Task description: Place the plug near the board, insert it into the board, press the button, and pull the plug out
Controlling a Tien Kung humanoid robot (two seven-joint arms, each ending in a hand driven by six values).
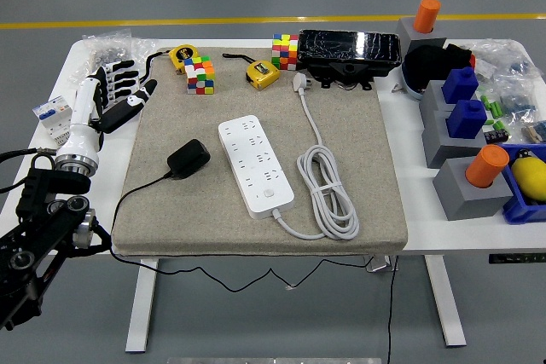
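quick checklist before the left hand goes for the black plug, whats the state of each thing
1. Left hand free, fingers spread, holding nothing: ok.
2. Black plug lying on the mat, uncovered, left of the power strip: ok.
3. Power strip sockets face up, nothing plugged in: ok.
4. Button near the strip's near end, unblocked: ok.
5. Plug's cable trails off the mat's left edge near the arm; snag risk: cannot tell.
6. Hand over the plug: not ok, it is at the mat's far left corner.
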